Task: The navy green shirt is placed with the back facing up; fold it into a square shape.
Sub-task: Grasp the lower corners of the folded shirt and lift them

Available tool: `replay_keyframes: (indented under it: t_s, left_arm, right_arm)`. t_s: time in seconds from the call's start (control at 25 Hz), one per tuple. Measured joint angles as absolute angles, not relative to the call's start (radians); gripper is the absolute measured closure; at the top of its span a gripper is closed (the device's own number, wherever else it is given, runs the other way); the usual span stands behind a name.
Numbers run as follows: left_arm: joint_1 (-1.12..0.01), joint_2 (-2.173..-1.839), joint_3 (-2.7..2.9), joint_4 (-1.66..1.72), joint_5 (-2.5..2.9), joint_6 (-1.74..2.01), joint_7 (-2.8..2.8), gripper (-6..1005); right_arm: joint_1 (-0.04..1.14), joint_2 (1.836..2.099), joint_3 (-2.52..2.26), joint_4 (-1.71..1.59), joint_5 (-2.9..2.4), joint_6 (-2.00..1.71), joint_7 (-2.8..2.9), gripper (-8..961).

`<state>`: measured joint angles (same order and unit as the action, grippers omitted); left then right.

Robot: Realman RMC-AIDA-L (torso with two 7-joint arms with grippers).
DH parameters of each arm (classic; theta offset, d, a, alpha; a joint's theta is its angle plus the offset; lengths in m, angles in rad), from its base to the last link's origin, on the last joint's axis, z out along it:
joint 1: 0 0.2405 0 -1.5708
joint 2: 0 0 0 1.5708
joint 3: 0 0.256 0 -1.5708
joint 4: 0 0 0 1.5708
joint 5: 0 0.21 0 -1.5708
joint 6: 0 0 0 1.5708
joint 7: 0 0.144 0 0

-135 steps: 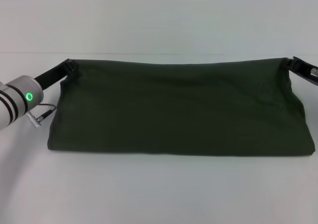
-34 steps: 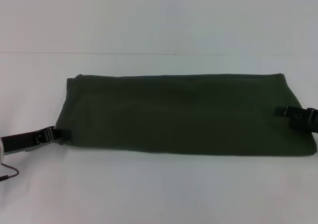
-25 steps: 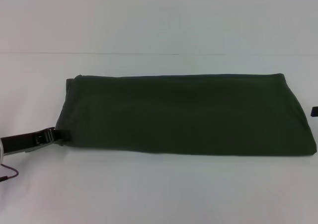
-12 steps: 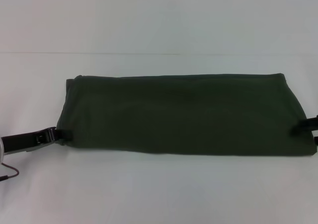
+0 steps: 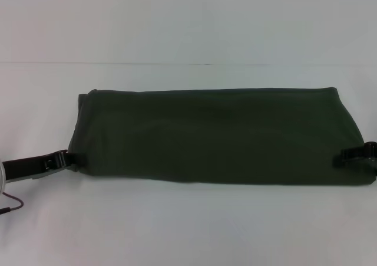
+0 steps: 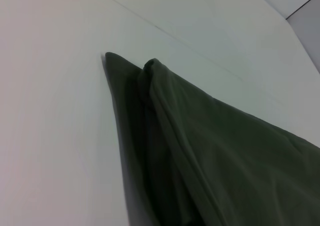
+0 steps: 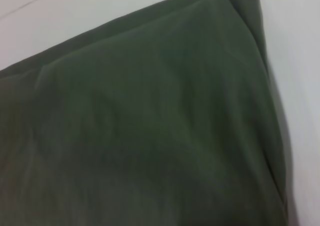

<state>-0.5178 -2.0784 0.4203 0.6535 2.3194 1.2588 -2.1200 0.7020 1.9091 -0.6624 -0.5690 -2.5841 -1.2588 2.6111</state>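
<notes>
Folded now into a long, flat band across the middle of the tabletop: the navy green shirt, plain side up, long edges running parallel to the near tabletop edge. Narrower front to back than a few seconds ago, when both arms held its far corners up; far edge since brought toward the near one and laid down.

At the band's near-left corner, the left end effector, low and touching the cloth, same spot as a second ago; open or closed, cannot tell. At the near-right corner, the right end effector, gone from the cloth a second ago and now back against the right end; grip likewise impossible to judge.

Lengthwise fold apparently finished. Remaining, by the look of it: bringing one short end over toward the other to reach a square.
</notes>
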Motion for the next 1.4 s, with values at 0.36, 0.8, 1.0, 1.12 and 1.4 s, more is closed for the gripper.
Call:
replay_keyframes:
  t_s: [0.36,0.8,1.0,1.12,1.4]
  left_arm:
    - [-0.520,-2.078,0.420,0.653,2.319,1.260,-2.120,961]
    - [-0.522,-2.077,0.419,0.653,2.319,1.267,-2.127,947]
    - [-0.523,-2.074,0.413,0.659,2.319,1.288,-2.131,940]
    - [-0.521,-2.074,0.413,0.680,2.322,1.314,-2.142,936]
    - [-0.513,-2.068,0.408,0.702,2.374,1.401,-2.162,927]
  right_arm:
    - [0.693,1.912,-0.662,-0.583,-2.586,-1.260,2.609,158]
    - [0.691,1.907,-0.665,-0.582,-2.586,-1.268,2.610,568]
    - [0.689,1.905,-0.672,-0.582,-2.586,-1.272,2.606,746]
    - [0.689,1.901,-0.680,-0.583,-2.586,-1.278,2.595,830]
    - [0.686,1.885,-0.680,-0.589,-2.585,-1.370,2.508,930]
